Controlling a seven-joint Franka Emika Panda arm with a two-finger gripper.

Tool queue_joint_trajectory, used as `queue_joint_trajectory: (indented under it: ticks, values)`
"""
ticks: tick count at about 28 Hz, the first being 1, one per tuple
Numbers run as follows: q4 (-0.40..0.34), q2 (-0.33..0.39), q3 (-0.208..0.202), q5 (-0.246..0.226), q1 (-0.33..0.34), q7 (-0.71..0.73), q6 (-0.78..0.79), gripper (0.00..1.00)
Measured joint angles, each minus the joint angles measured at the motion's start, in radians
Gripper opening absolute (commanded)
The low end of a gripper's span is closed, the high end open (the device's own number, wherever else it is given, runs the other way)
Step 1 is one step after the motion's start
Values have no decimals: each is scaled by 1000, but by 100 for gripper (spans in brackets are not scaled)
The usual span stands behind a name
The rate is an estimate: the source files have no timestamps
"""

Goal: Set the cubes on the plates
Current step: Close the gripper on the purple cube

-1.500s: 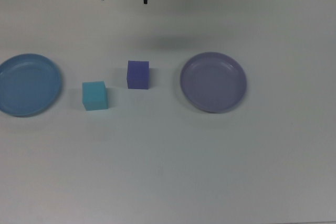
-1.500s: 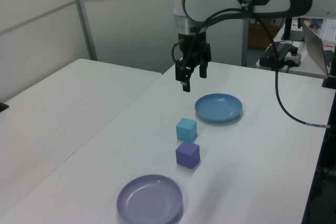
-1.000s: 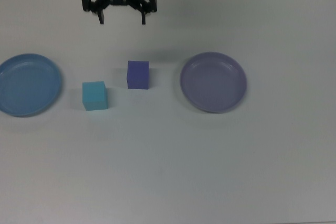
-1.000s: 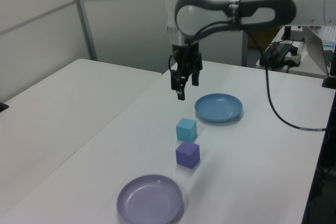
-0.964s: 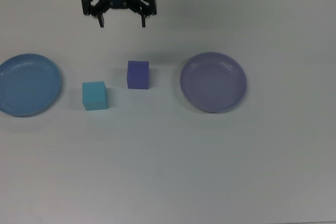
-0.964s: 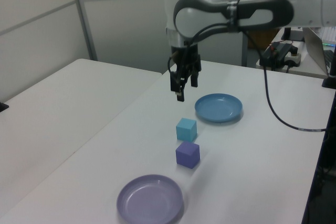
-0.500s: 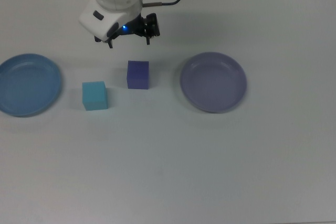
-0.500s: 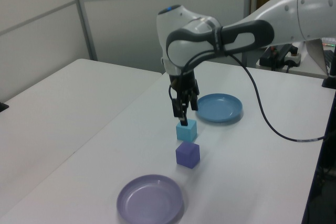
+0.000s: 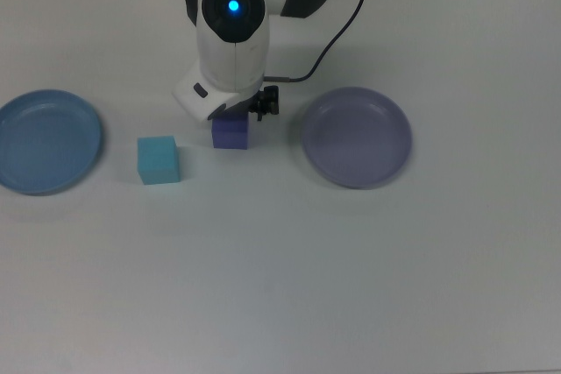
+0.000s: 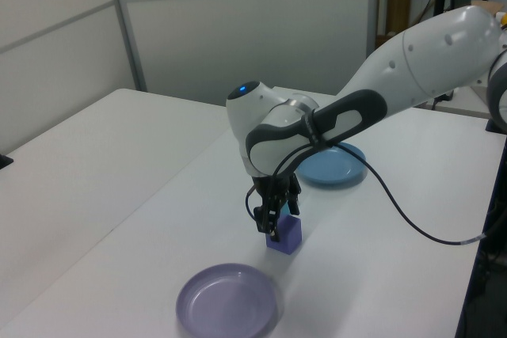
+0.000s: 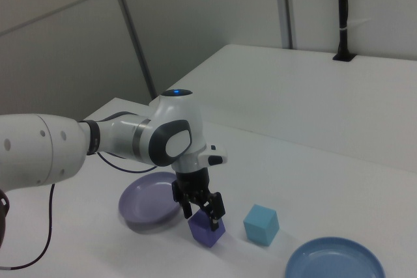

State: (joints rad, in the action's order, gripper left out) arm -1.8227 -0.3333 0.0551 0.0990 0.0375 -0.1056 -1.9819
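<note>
Two plates are sitting on the white tabletop [image 9: 351,260] in the top view: the blue plate [image 9: 44,140] far left, the lavender plate [image 9: 356,137] right of middle. The cyan cube [image 9: 159,159] is lying between them, and the arm [image 9: 230,41] is covering part of the purple cube [image 9: 230,134]. In the left view, the arm is hiding the cyan cube. In the right view, the hand [image 11: 204,216] is spreading its fingers around the purple cube.

Cyan cube [image 9: 159,159] and purple cube [image 9: 230,133] between both plates [image 9: 48,140] [image 9: 357,137]
</note>
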Motion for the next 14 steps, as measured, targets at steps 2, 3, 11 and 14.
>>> queue_joint_trajectory:
  ticks: [2,3,11,14]
  values:
    - [0,-4,0,1,-1,-2,-2,73]
    - [1,-4,-1,1,-2,-2,-2,65]
    - [1,-4,-1,25,-2,-3,-2,36]
    - [4,-1,-1,26,-2,-3,-2,36]
